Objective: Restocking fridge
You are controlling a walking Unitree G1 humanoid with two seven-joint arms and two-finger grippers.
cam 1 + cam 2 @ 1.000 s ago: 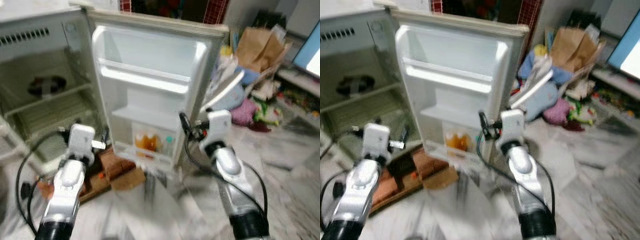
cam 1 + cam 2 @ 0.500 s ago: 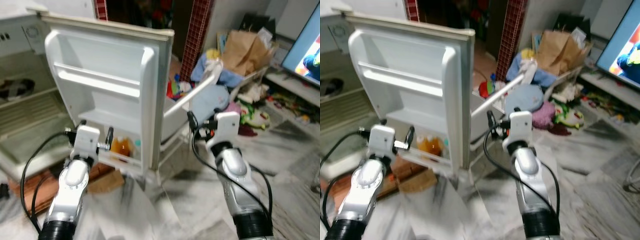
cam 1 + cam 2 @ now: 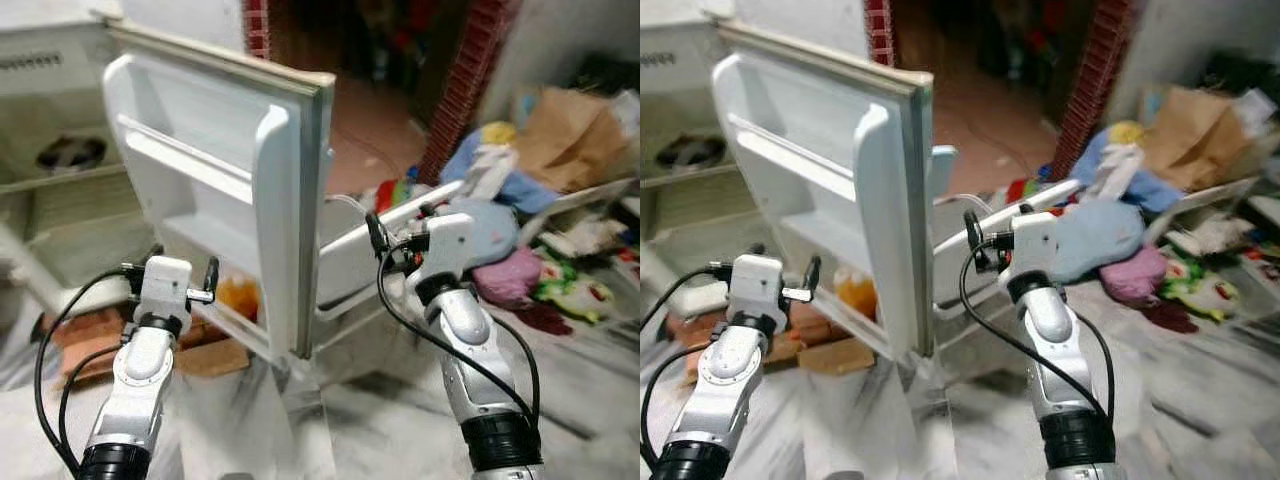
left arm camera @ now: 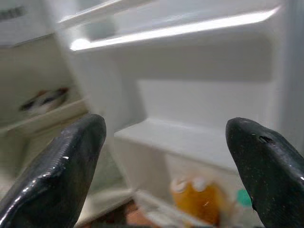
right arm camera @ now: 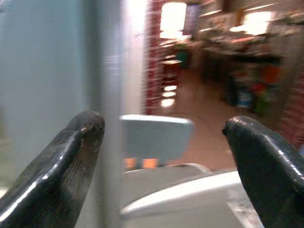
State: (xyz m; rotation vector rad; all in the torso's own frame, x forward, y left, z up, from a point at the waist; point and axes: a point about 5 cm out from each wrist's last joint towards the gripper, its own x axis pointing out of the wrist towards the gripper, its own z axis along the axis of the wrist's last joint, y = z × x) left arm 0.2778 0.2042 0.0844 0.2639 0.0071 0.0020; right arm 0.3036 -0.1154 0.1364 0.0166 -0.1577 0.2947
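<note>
fridge door (image 3: 225, 190) open; left hand (image 4: 164, 161), right hand (image 5: 164, 156) spread wide, empty.

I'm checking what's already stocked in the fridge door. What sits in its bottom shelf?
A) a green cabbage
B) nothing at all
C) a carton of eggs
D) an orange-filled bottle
D: the left wrist view looks between the open black fingers at the fridge door, where an orange-filled bottle stands in the bottom shelf.

White fridge door (image 3: 215, 180) at upper left; orange bottle (image 4: 197, 202) in its lowest shelf; grey-veined white marble floor (image 3: 380, 420); red brick pillar (image 3: 462, 85).
</note>
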